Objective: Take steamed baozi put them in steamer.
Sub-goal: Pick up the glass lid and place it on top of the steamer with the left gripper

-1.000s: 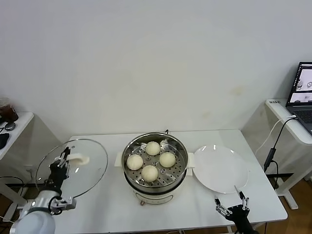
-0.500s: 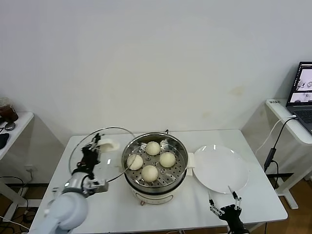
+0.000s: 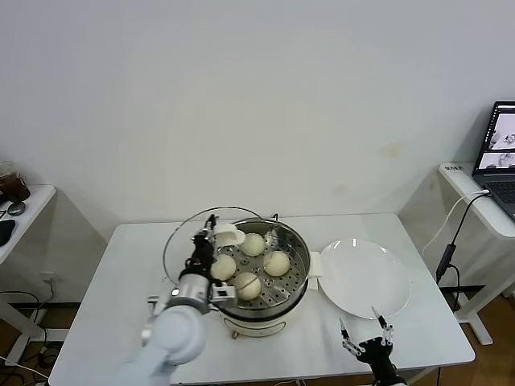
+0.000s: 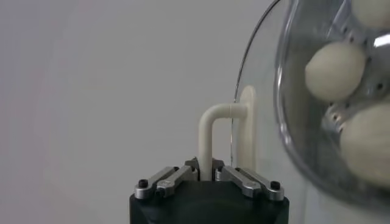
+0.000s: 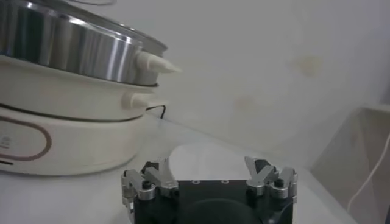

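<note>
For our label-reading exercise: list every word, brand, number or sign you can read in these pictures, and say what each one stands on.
No text can be read anywhere.
Laptop screen: shows small images and marks, too small to read.
Side table under the laptop: a small white label, too blurred to read.
Steamer: a brown oval outline on its white base, no legible words.
Baozi, plate, glass lid: no markings.

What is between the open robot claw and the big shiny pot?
Only bare white table lies between the open right tool and the steamer, seen in the head view.
</note>
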`<control>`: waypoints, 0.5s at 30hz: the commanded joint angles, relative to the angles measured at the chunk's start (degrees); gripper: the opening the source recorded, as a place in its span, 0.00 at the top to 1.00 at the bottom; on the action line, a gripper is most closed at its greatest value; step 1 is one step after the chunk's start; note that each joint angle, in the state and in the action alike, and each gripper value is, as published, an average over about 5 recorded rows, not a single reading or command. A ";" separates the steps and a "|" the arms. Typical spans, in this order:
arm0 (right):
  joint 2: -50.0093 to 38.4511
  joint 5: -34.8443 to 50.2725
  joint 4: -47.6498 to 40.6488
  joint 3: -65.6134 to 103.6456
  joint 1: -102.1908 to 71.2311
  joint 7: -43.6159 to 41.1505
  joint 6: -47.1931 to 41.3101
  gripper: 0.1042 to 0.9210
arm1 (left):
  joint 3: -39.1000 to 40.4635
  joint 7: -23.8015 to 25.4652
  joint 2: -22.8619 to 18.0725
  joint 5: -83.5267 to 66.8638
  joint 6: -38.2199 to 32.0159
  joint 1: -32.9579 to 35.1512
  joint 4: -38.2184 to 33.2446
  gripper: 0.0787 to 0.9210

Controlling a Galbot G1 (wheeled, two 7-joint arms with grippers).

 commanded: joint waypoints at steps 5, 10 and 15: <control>0.36 -1.48 -0.85 -0.25 0.31 0.40 0.64 0.12 | 5.22 5.17 -12.28 14.86 1.39 -1.07 4.59 0.89; 0.71 -1.72 -0.95 -0.57 0.37 0.42 0.70 0.12 | 5.28 5.37 -14.13 16.70 1.38 -0.05 5.24 0.89; 0.63 -1.67 -1.04 -0.65 0.35 0.45 0.79 0.12 | 5.38 4.70 -15.70 19.20 0.73 1.10 6.36 0.89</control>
